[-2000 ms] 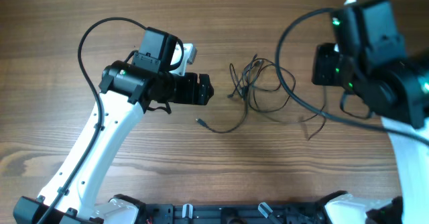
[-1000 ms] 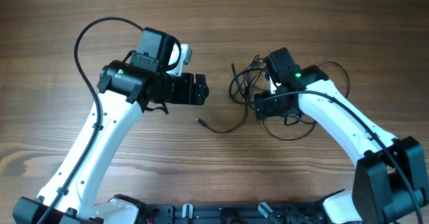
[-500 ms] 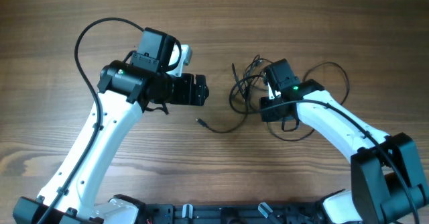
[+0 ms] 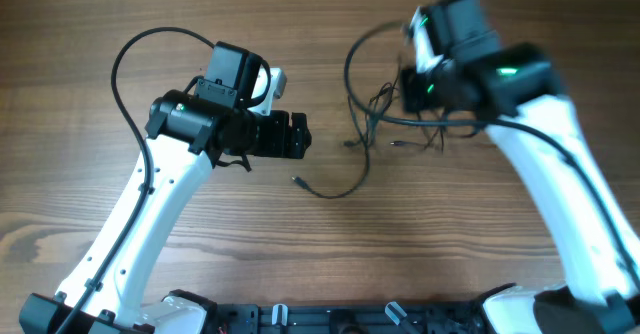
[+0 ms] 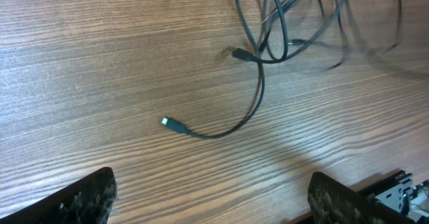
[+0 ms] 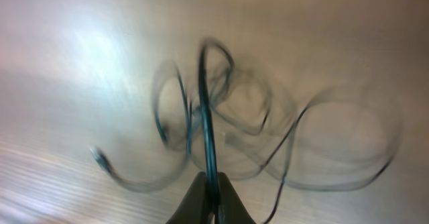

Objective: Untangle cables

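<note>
Left arm pose: I see the white left arm reach from the lower left of the overhead frame to centre left, wrist level, with the black left gripper (image 4: 297, 135) pointing toward frame centre.
Left gripper state: its fingers (image 5: 87, 196) sit far apart at the lower corners of the left wrist view, holding nothing.
Right arm pose: the white right arm rises from the lower right to the upper right of the overhead frame. It is blurred, and the black right gripper (image 4: 410, 87) faces the centre.
Right gripper state: the fingers are pinched together on one strand in the right wrist view.
Cable location: the thin black cables (image 4: 372, 114) loop at upper centre, touching the right gripper. I cannot tell how much rests on the brown wood-grain table (image 4: 80, 34).
Loose end: one tail curves down to a small plug end (image 4: 297, 181) lying on the table below the left gripper.
</note>
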